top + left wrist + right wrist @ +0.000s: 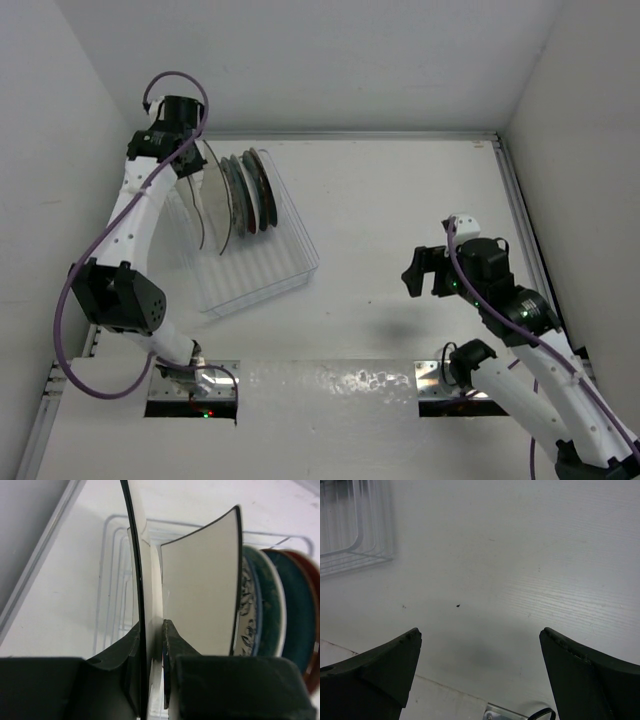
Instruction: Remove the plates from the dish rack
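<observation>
The clear dish rack (262,270) stands left of centre; its ribbed base also shows in the left wrist view (112,585). Several plates stand on edge in it. My left gripper (188,160) (151,627) is shut on the rim of the leftmost plate (131,555), a cream one with a dark rim, seen edge-on. Beside it stands the square cream plate (200,590) (216,198), then the white plate with blue flowers (246,605), then the red plates with teal faces (295,610) (265,190). My right gripper (425,272) (480,645) is open and empty above bare table.
A corner of the rack (355,530) shows at the top left of the right wrist view. White walls close the table on the left, back and right. A metal rail (520,220) runs along the right edge. Both arm bases sit at the near edge.
</observation>
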You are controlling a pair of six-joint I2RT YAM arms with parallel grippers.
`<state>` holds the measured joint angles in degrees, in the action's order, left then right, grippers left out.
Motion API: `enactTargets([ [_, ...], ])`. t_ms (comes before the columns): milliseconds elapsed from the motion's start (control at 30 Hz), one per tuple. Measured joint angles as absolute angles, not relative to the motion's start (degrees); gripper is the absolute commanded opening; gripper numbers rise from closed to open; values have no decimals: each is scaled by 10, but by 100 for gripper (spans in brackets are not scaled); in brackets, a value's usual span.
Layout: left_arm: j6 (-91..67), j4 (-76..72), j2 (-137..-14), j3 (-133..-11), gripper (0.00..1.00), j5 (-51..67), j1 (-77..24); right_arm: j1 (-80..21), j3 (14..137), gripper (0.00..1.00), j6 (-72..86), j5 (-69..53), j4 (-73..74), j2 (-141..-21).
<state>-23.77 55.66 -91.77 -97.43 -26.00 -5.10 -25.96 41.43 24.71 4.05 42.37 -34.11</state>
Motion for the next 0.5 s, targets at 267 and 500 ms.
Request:
enactTargets([
  [267, -208, 595, -905, -1071, 0, -247, -53, -260, 415, 99, 247, 40, 420, -349],
  [500, -176, 652, -918, -1177, 0, -253, -72, -260, 416, 99, 251, 33, 412, -369],
])
